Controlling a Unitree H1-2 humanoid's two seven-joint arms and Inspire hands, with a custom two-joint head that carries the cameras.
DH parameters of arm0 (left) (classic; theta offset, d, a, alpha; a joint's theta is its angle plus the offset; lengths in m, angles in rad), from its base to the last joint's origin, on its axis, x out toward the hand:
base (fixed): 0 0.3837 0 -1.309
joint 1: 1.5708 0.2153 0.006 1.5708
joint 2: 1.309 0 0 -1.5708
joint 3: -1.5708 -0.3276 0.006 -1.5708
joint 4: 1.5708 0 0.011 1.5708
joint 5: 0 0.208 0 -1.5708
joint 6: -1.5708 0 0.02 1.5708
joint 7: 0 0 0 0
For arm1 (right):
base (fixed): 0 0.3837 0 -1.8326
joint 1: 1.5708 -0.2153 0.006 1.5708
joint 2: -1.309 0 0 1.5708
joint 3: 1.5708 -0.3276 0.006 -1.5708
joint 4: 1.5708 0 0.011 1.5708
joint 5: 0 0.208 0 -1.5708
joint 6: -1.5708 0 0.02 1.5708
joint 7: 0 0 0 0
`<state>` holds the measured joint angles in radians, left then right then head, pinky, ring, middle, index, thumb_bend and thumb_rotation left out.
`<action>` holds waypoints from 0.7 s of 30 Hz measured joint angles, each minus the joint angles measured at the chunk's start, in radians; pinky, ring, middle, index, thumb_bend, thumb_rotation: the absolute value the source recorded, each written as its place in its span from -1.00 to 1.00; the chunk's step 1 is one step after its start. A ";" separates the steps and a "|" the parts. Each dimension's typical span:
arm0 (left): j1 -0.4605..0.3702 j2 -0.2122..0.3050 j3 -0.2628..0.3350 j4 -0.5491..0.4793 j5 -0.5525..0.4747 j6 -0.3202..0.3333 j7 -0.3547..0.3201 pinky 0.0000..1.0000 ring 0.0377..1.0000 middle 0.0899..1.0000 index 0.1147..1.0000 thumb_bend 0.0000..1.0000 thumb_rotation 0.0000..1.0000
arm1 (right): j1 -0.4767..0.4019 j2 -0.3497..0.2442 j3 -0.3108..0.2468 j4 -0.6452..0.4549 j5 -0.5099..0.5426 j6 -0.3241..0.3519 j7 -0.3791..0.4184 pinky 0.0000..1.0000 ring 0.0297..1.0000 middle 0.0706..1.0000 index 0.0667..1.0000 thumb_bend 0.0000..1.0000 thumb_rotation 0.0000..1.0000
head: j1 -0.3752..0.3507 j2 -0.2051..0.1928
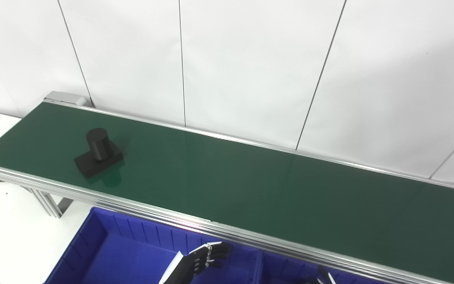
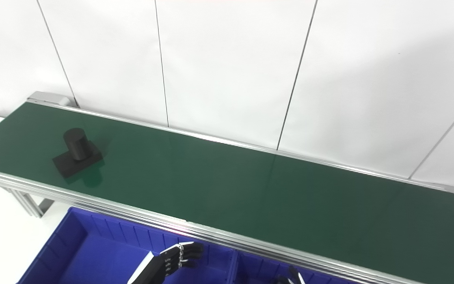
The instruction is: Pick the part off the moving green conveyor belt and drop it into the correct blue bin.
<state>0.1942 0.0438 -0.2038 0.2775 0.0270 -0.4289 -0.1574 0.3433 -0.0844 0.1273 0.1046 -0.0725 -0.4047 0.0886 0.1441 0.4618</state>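
- The green conveyor belt (image 1: 227, 177) is seen running from the upper left to the lower right, framed by silver aluminium rails (image 1: 140, 211) and set against a white panelled wall (image 1: 250, 59).
- A black part (image 1: 98, 152) is found lying on the belt near its left end; it is made up of a flat square base with an upright cylinder on top, and a dark reflection is cast on the belt just in front of it.
- A blue bin (image 1: 105, 244) is placed below the near rail at the lower left, and a second blue bin (image 1: 286, 268) is set just beside it to the right, divided from it by their walls.
- The left hand (image 1: 207, 258) is held over the first bin, near its right wall, with the fingers (image 2: 185, 252) stretched out and slightly apart; nothing is gripped in it, and it is kept well apart from the part.
- Only the fingertips of the right hand (image 1: 325, 276) are shown at the bottom edge, over the second bin; whether it is spread or closed cannot be told.
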 measured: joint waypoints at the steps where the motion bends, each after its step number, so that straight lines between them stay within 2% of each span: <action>1: 0.000 0.000 0.000 0.003 -0.002 0.000 0.000 0.38 0.49 0.51 0.45 0.89 -0.80 | 0.000 0.000 -0.002 0.001 0.000 -0.002 -0.002 0.73 0.74 0.73 0.92 0.73 -0.72 | 0.017 -0.009; 6: -0.003 -0.001 -0.003 0.019 -0.003 0.000 -0.003 0.37 0.47 0.49 0.43 0.90 -0.81 | -0.006 0.000 -0.008 0.008 0.015 -0.004 -0.006 0.76 0.74 0.72 0.94 0.71 -0.77 | 0.042 -0.028; 10: -0.012 -0.011 -0.004 0.035 -0.003 0.000 -0.005 0.32 0.44 0.45 0.39 0.96 -0.73 | -0.013 -0.001 -0.015 0.001 0.048 -0.004 -0.005 0.80 0.76 0.74 0.96 0.73 -0.70 | 0.046 -0.035; 16: -0.016 -0.015 -0.006 0.051 -0.003 0.000 -0.005 0.29 0.42 0.44 0.37 0.97 -0.74 | -0.016 -0.007 -0.013 -0.079 0.046 -0.005 -0.006 0.71 0.70 0.69 0.88 0.80 -0.71 | 0.043 -0.040; 21: -0.022 -0.016 -0.005 0.054 -0.003 0.000 -0.006 0.26 0.41 0.42 0.35 0.99 -0.77 | -0.024 -0.012 -0.012 -0.178 0.039 -0.006 -0.007 0.58 0.61 0.65 0.82 0.97 -0.59 | 0.035 -0.043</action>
<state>0.1717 0.0276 -0.2084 0.3315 0.0238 -0.4294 -0.1631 0.3189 -0.0967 0.1157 -0.0737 -0.0333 -0.4110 0.0816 0.1795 0.4188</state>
